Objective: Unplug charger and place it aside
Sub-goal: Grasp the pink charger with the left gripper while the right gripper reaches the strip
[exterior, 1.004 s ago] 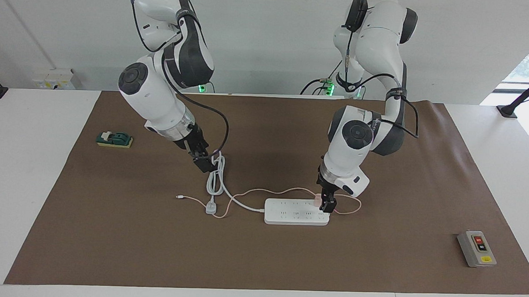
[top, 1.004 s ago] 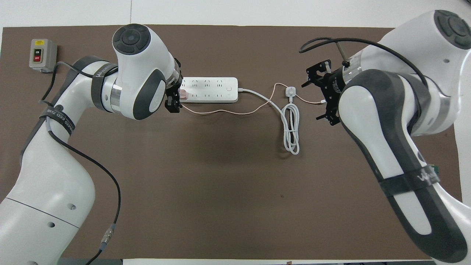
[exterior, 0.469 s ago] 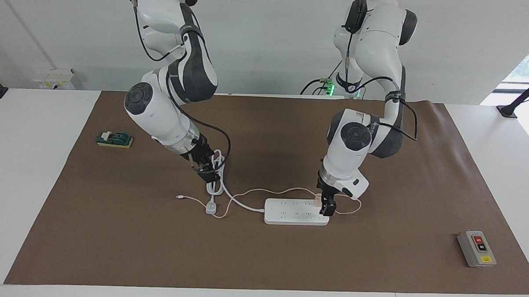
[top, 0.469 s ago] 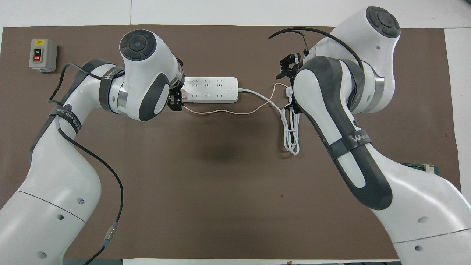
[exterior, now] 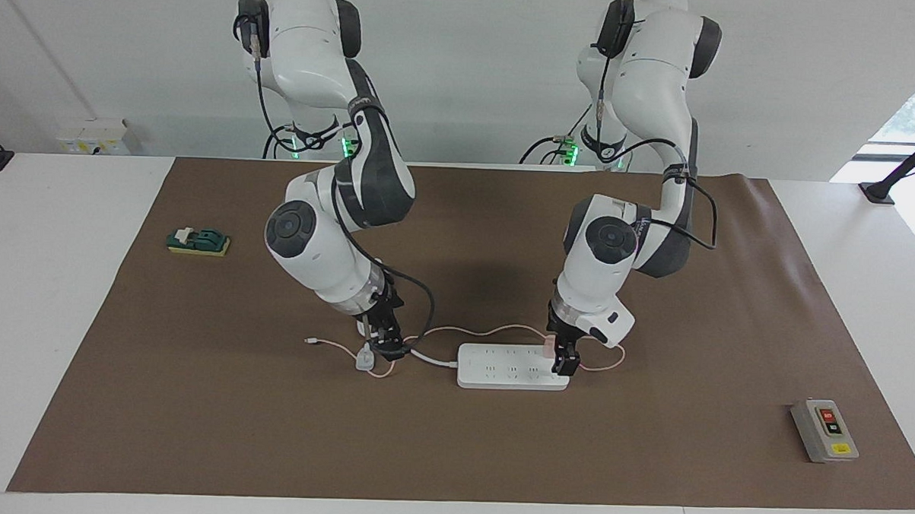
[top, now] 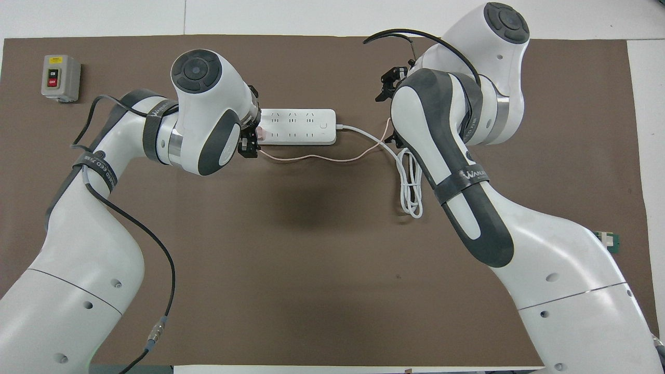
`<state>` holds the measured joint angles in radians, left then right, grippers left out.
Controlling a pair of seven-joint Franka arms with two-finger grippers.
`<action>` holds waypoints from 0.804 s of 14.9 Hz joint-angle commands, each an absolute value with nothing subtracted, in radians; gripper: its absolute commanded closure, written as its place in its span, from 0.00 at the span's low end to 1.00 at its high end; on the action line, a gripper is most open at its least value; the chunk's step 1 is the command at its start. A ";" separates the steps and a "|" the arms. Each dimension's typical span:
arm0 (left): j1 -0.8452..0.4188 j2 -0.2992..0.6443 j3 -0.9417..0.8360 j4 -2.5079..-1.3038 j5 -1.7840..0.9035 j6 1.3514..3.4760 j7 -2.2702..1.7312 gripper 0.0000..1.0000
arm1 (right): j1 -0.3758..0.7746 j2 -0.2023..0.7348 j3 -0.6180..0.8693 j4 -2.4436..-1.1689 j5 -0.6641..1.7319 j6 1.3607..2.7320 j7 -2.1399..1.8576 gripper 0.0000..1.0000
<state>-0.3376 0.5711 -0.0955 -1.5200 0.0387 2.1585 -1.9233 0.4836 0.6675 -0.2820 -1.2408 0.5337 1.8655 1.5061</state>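
Note:
The pale-pink charger (exterior: 549,344) is plugged into the white power strip (exterior: 507,367) at its end toward the left arm; it also shows in the overhead view (top: 260,135). Its thin pink cable (exterior: 493,330) snakes along the mat toward the right arm's end. My left gripper (exterior: 566,360) is down on the strip and just starting to close around the charger. My right gripper (exterior: 390,347) hangs low over the strip's thick white cord, beside the white plug (exterior: 364,358). In the overhead view the right arm hides it.
The white cord's coil (top: 412,182) lies on the brown mat (exterior: 194,400), nearer the robots than the plug. A grey switch box (exterior: 824,429) sits toward the left arm's end. A green and yellow block (exterior: 198,241) sits toward the right arm's end.
My right arm has swung down and toward the power strip, from above the cord coil to just over the white cord by the plug. My left gripper has stayed at the charger.

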 commanded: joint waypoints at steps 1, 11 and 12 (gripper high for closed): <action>-0.353 0.500 -0.080 -1.614 0.061 2.206 -1.944 0.54 | 0.488 0.738 -0.281 -1.138 0.554 1.845 1.560 0.00; -0.350 0.500 -0.080 -1.611 0.061 2.195 -1.941 0.98 | 0.472 0.917 -0.184 -0.976 0.609 2.000 1.684 0.00; -0.350 0.502 -0.081 -1.609 0.061 2.194 -1.940 0.98 | 0.471 0.928 -0.172 -0.974 0.611 2.014 1.684 0.00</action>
<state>-0.3376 0.5343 -0.0948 -1.5662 0.0393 2.1811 -1.9234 0.4915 0.8715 -0.1975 -1.0512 0.5905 2.0022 1.6652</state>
